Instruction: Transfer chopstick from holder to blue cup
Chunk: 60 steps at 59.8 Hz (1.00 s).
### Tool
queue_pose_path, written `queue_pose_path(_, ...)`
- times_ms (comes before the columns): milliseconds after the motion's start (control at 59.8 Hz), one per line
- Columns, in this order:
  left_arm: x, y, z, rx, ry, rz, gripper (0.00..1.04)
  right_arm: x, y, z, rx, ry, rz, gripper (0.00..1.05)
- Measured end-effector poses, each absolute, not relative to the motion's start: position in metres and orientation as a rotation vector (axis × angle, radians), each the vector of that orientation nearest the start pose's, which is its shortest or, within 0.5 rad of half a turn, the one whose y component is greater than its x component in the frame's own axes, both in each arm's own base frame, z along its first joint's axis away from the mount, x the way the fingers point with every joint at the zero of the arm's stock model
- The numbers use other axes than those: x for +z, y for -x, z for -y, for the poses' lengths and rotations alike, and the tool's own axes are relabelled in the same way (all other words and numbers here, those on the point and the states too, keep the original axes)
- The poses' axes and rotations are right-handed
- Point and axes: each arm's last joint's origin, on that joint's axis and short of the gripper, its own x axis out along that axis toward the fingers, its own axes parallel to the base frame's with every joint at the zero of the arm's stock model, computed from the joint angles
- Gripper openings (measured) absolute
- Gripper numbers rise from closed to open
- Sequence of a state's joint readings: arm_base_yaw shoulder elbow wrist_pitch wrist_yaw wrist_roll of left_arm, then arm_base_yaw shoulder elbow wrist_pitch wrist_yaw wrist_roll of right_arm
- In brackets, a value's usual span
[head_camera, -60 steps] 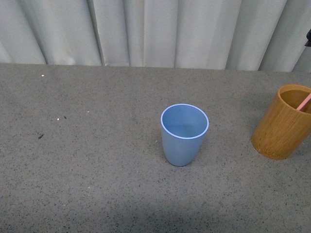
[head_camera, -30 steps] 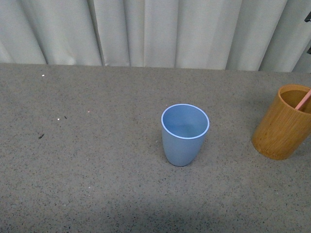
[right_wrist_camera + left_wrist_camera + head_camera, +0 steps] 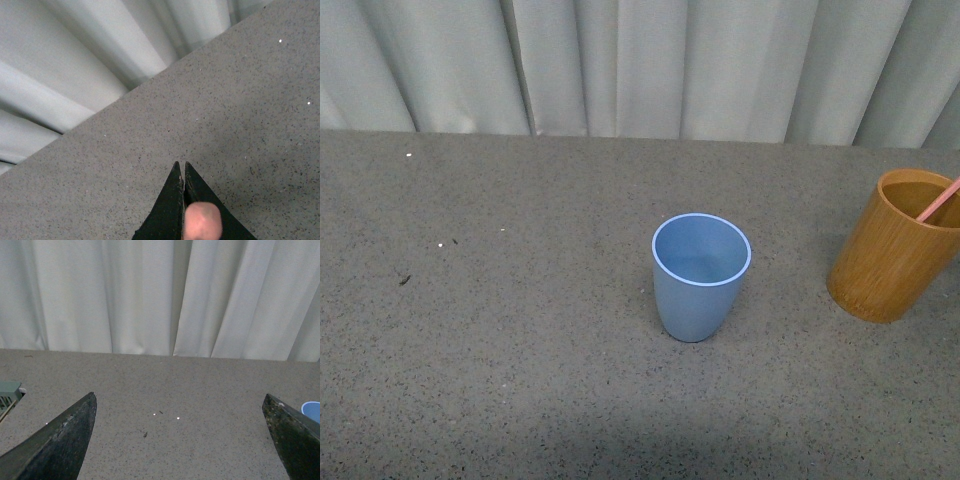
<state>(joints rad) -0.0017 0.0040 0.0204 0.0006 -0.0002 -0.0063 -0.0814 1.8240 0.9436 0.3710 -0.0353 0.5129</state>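
Chopstick (image 3: 939, 201) leans in holder (image 3: 885, 270), top cut off

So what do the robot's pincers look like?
The left pincer has two blackish wedge-shaped fingers with scuffed, dusty-looking faces. The right pincer has two plain black fingers tapering to sharp points. No cables or markings show.

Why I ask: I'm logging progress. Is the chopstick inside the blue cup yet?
No, the blue cup holds nothing, and the chopstick leans inside the bamboo holder.
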Motion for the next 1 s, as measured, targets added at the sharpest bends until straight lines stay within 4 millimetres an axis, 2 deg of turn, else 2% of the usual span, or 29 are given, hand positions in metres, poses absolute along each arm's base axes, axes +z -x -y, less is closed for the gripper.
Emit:
queue_pose_path(217, 0.170, -0.097, 0.000, -0.002, 0.006, 0.017, 0.98, 0.225, -0.362, 0.035, -0.118, -0.494, -0.370, 0.01)
queue_pose_path(435, 0.170, -0.097, 0.000, -0.002, 0.006, 0.017, 0.98, 0.289, -0.335, 0.035, -0.046, -0.424, -0.229, 0.01)
queue_pose_path(569, 0.170, -0.097, 0.000, -0.002, 0.006, 0.017, 0.98, 0.316, -0.317, 0.024, 0.012, -0.403, -0.154, 0.01)
queue_pose_path(635, 0.170, -0.097, 0.000, -0.002, 0.006, 0.017, 0.98, 0.325, -0.313, 0.011, 0.058, -0.398, -0.125, 0.01)
queue_pose_path(686, 0.170, -0.097, 0.000, -0.002, 0.007, 0.017, 0.98, 0.327, -0.312, 0.001, 0.089, -0.396, -0.116, 0.01)
queue_pose_path(736, 0.170, -0.097, 0.000, -0.002, 0.006, 0.017, 0.98, 0.323, -0.314, -0.018, 0.139, -0.398, -0.119, 0.01)
queue_pose_path(786, 0.170, -0.097, 0.000, -0.002, 0.006, 0.017, 0.98, 0.313, -0.321, -0.038, 0.183, -0.402, -0.143, 0.01)
queue_pose_path(870, 0.170, -0.097, 0.000, -0.002, 0.007, 0.017, 0.98, 0.296, -0.331, -0.059, 0.222, -0.408, -0.190, 0.01)
queue_pose_path(1003, 0.170, -0.097, 0.000, -0.002, 0.006, 0.017, 0.98, 0.266, -0.343, -0.085, 0.257, -0.416, -0.261, 0.01)
